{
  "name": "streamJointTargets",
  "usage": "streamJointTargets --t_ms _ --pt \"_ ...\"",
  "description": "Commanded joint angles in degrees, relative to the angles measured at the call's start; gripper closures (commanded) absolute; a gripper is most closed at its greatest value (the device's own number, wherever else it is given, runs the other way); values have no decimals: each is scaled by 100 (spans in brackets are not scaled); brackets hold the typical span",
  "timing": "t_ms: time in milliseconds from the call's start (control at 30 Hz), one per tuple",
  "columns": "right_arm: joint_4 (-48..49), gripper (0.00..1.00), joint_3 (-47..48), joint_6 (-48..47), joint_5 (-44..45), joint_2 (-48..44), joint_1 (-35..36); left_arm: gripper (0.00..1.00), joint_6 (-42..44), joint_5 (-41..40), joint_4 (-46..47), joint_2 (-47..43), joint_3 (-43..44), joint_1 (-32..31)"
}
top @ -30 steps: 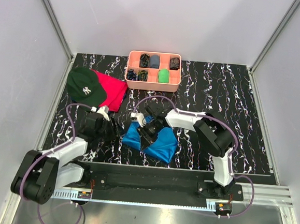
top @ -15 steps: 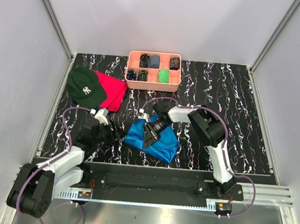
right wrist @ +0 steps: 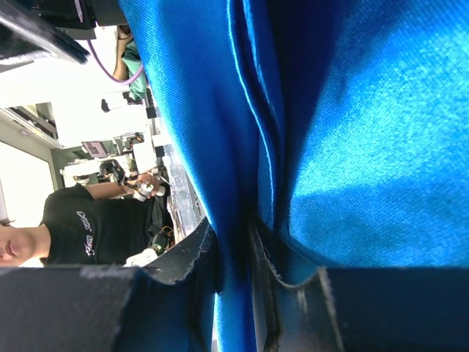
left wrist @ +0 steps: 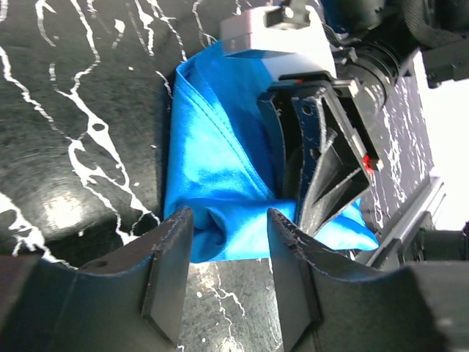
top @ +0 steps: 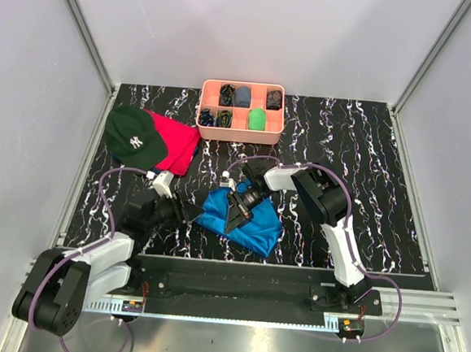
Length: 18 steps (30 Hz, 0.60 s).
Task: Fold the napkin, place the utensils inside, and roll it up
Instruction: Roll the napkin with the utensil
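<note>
Bright blue thin cloth napkin (top: 252,229) lies folded on the black white-veined tabletop (top: 368,154), just below the centre of the overhead frame, between the two arms. It is folded over into a fairly smooth, flat shape, with a fold raised at the right pincer.

The right pincer (top: 234,215) reaches in from the right of the frame and sits on the upper left part of the napkin. In its wrist view the two dark fingers (right wrist: 194,257) are drawn close together with a ridge of blue fabric pinched between them, so it has the napkin gripped.

The left pincer (top: 190,213) comes in from the lower left, low over the tabletop, its tips at the napkin's left edge. In its wrist view the fingers (left wrist: 167,271) stand about half apart on either side of a rolled corner of the cloth at the bottom centre of the frame. The cloth fills the gap between them, but whether they press on it cannot be told.

A pink plastic tray with compartments (top: 240,133) stands at the upper centre of the overhead frame, well apart from the napkin. A dark green cap with a white logo (top: 134,138) rests on a red cloth (top: 181,143) at the upper left.
</note>
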Motion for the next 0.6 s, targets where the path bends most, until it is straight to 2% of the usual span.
streamJointTargets --t_ms 0,100,300,400,567 --pt "-1 72 39 -176 725 248 -36 54 72 393 711 307 6 -34" --pt "-1 72 31 -176 751 239 -36 57 55 463 861 623 67 -60" --pt "-10 72 39 -176 830 222 -36 77 54 288 905 1151 295 -104" --pt "-18 71 48 -167 909 187 -36 88 98 148 677 1423 480 -113" --pt "-36 66 57 -106 1067 29 -45 94 177 -98 89 1713 787 -113"
